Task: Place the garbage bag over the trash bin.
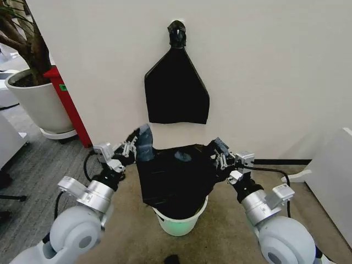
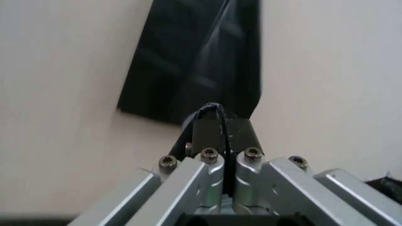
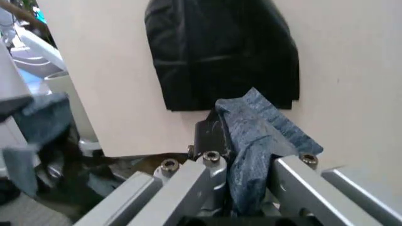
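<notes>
Garbage bag (image 1: 173,179) draped into trash bin (image 1: 180,223), left pincer (image 1: 133,146) and right pincer (image 1: 218,154) each clamped on its edge.

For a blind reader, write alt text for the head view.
Both grippers, left gripper and right gripper, hold a garbage bag stretched open over a trash bin on the floor. A flat black bag hangs on the wall behind.

Glossy thin black plastic garbage bag (image 1: 175,179), smooth cream-white plastic trash bin (image 1: 179,222), brushed metal fingers (image 2: 188,181).
</notes>
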You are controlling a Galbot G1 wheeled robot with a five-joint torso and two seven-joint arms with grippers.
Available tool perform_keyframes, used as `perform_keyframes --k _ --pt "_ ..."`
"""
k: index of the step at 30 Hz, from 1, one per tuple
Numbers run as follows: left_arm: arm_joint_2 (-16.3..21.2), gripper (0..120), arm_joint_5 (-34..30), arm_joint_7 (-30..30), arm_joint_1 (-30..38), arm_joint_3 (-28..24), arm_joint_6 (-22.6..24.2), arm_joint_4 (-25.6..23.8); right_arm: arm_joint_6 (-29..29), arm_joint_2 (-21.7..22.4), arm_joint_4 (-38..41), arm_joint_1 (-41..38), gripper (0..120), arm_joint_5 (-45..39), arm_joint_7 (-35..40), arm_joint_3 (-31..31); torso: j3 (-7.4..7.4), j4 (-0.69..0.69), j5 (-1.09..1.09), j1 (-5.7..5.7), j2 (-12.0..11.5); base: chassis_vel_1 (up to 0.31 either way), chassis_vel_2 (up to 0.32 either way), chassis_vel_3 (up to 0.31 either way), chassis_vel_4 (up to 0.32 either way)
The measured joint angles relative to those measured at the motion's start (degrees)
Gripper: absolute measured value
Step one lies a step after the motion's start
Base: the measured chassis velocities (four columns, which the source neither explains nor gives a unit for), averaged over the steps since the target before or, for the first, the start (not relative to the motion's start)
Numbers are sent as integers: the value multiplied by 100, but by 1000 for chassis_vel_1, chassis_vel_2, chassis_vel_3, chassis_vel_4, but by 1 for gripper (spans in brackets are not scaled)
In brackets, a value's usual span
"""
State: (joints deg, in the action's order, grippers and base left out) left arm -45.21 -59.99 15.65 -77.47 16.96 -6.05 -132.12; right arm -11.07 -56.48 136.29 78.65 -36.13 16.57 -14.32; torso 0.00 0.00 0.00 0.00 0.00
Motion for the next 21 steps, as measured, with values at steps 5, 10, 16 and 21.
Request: perform_keyframes --k 5,10,16,21 --pt "227 0 -363 196 34 -133 109 54 -328 28 31 -15 0 -410 153 92 0 0 0 0 0 0 0 0 0" --pt "321 0 -482 255 -36 -160 152 44 -487 82 45 108 0 -612 228 132 0 -1 0 0 0 0 0 0 0" --pt "344 0 -476 287 82 -272 158 265 -535 21 -81 40 0 -634 215 335 -1 0 -1 0 0 0 0 0 0" --pt "368 0 -368 338 -160 -278 181 246 -556 44 -71 352 0 -580 199 386 -1 -1 -1 0 0 0 0 0 0"
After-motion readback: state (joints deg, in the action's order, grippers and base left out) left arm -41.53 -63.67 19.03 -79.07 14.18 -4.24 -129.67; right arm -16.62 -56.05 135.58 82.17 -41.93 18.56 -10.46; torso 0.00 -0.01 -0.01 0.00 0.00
